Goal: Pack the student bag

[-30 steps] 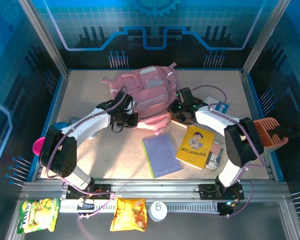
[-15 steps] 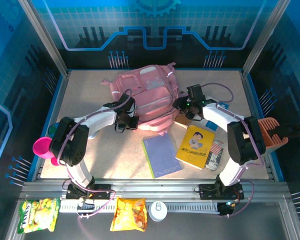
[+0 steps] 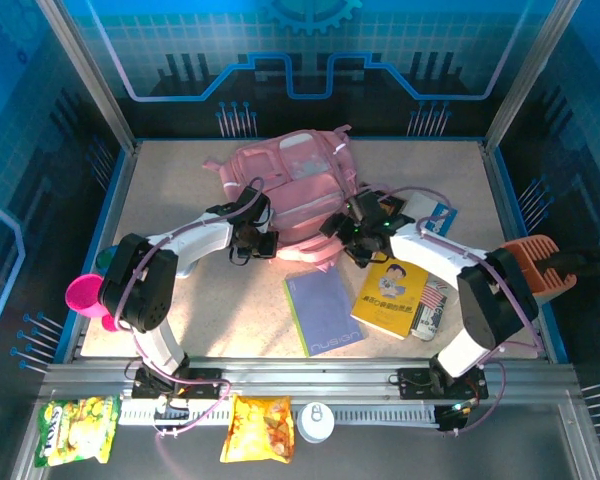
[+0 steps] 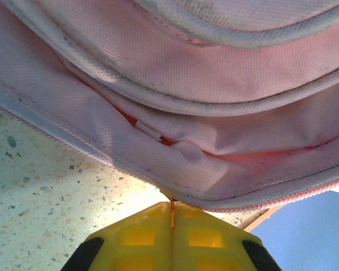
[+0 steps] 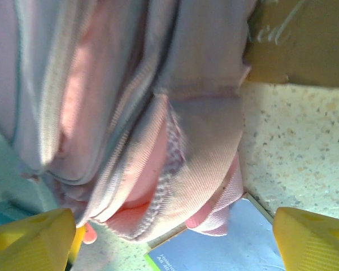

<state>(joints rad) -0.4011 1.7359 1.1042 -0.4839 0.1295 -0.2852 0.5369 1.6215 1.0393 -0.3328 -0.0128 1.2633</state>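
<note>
Packing at its start: left hand (image 4: 171,206) clamps the hem of the student bag (image 3: 295,190), right hand (image 5: 172,223) gapes at its corner, purple notebook (image 3: 323,312) and yellow book (image 3: 392,292) lie unpacked on the table (image 3: 175,195).

Student bag (image 3: 292,192): large pink soft backpack, whitish front panels, lying flat mid-table toward far edge.

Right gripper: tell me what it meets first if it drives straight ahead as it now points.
The pink student bag: its bunched fabric lies dead ahead of the right gripper, seemingly close.
</note>
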